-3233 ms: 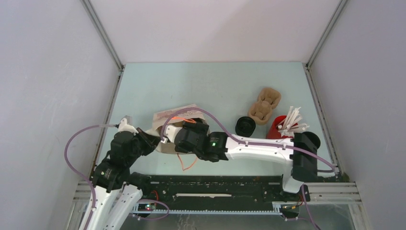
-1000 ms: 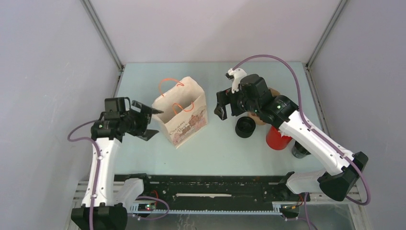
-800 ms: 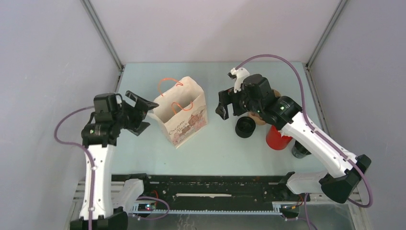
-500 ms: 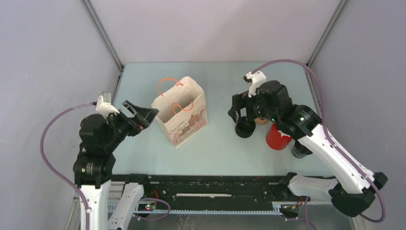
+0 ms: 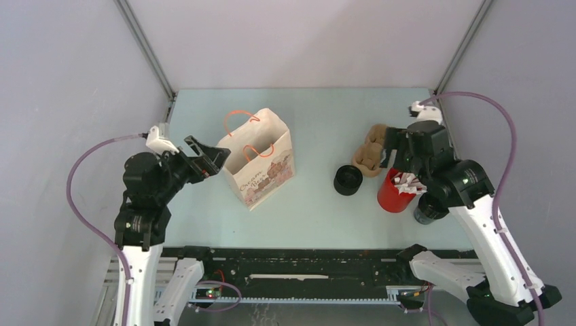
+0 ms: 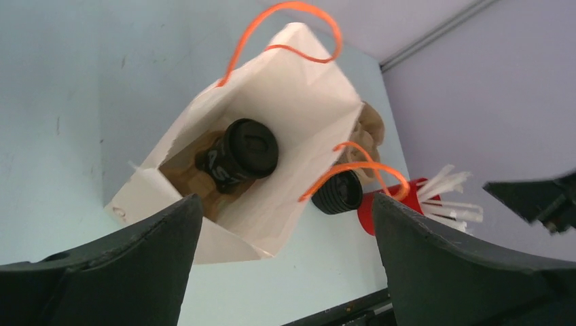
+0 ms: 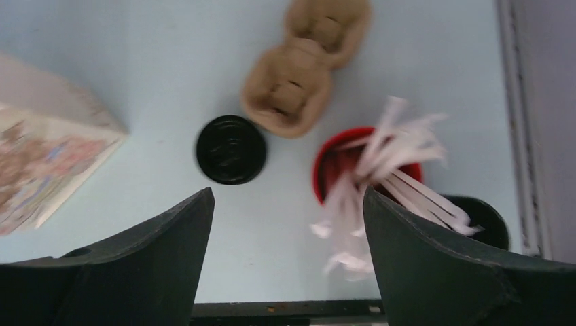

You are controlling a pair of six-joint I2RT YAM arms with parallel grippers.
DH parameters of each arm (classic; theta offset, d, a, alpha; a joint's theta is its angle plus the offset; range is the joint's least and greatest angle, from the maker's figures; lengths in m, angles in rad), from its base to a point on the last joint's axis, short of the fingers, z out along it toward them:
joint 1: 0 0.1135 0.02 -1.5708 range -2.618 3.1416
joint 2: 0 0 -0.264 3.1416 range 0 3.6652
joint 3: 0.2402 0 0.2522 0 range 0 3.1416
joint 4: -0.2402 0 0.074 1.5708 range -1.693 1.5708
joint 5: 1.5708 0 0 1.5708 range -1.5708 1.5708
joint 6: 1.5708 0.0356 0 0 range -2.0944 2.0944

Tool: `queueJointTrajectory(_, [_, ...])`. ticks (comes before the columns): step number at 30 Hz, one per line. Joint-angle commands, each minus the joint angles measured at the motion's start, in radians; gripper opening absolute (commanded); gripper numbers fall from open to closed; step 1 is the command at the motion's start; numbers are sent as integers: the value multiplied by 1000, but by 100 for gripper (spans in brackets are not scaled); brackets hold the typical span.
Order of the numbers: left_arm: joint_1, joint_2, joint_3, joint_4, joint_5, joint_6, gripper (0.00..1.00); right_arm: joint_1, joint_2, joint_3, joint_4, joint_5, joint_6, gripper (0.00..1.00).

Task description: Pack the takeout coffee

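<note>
Jaws both wide; takeout coffee [image 5: 348,180] in bag, bare table [image 5: 316,185] toward carrier.

**Twin white-and-black arms with lilac cables**

The left arm [image 5: 139,275] and right arm [image 5: 492,234] share one build: smooth white shells on the long links and chunky black housings at the joints. A lilac cable [image 5: 68,187] runs from the left wrist, and a second cable [image 5: 513,146] from the right. Each wrist carries a small white bracket [image 5: 158,139]. The left pincer [image 6: 285,200] and right pincer [image 7: 286,195] have broad matt-black fingers [image 6: 129,272] with curved inner faces. Both bases sit on a black rail [image 5: 306,259].
</note>
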Motion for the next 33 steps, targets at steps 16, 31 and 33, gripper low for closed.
queueJointTrajectory(16, [-123, -43, 37, 124, 97, 162, 100, -48, 196, -12, -178, 71, 48, 49])
queueJointTrajectory(31, [-123, -68, 39, 113, 79, 154, 100, 16, 271, -44, -289, 194, 117, 38])
queueJointTrajectory(33, [-123, -72, 41, 107, 75, 154, 100, 15, 272, -52, -286, 204, 117, 38])
